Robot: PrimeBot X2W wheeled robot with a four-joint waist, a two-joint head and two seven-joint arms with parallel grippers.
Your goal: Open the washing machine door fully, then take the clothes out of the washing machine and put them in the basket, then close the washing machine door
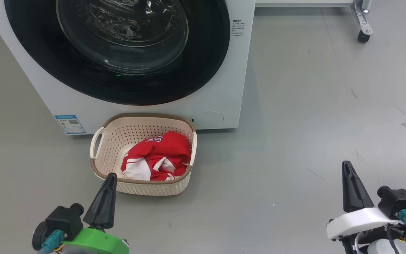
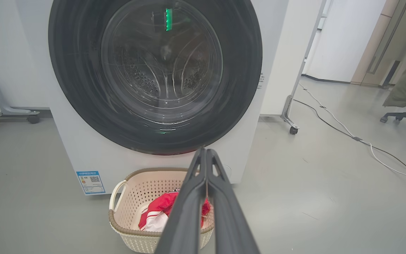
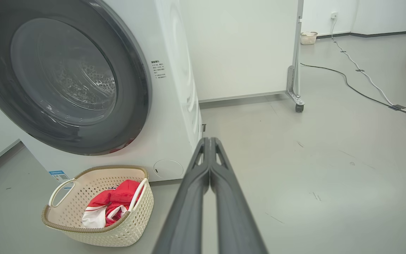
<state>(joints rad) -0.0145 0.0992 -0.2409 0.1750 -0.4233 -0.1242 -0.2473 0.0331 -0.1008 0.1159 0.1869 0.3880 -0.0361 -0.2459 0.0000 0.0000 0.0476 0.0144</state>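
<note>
Already the clothes (image 1: 159, 155) lie in the basket (image 1: 153, 188) before the shut washing machine door (image 1: 118, 42); the right wrist view adds a floor cable (image 3: 324, 67). Left fingers (image 1: 104, 201) and right fingers (image 1: 352, 190), pressed together and empty, point forward.

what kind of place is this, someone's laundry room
Probably a lab or office test space, not a home: the washing machine stands by a wheeled partition, with taped-down cables crossing the grey floor.

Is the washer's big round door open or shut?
Shut. The washing machine door lies flush against the washing machine, with no gap showing at its rim.
</note>
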